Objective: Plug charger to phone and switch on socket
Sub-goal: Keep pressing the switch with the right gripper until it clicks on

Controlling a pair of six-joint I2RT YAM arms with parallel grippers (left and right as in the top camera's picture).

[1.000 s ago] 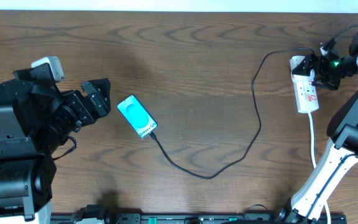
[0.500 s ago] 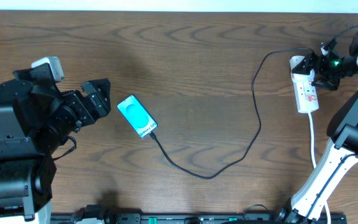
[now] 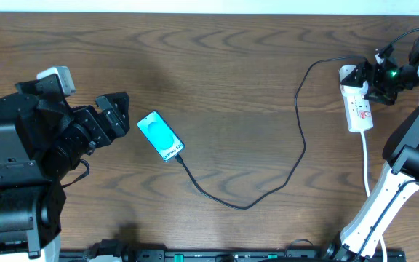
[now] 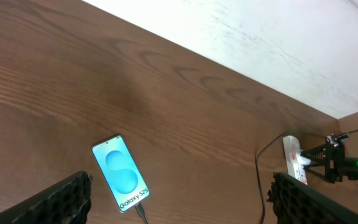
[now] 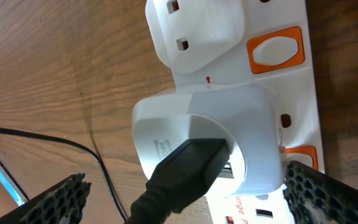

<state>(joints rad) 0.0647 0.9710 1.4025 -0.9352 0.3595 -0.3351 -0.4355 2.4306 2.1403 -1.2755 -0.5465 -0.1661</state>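
The phone (image 3: 161, 135) lies screen up on the wooden table, left of centre; it also shows in the left wrist view (image 4: 120, 173). The black charger cable (image 3: 247, 205) is plugged into its lower end and loops right and up to the socket (image 3: 358, 106), a white power strip at the far right. In the right wrist view the cable's black plug (image 5: 188, 171) sits in a white adapter (image 5: 211, 142) on the socket (image 5: 291, 93), which has orange switches. My right gripper (image 3: 372, 81) hovers open right above the socket. My left gripper (image 3: 118, 111) is open just left of the phone.
The socket's white cord (image 3: 366, 161) runs down toward the front beside the right arm's base (image 3: 384, 196). An empty outlet sits in the strip beside the adapter. A pale wall (image 4: 260, 43) borders the table's far edge.
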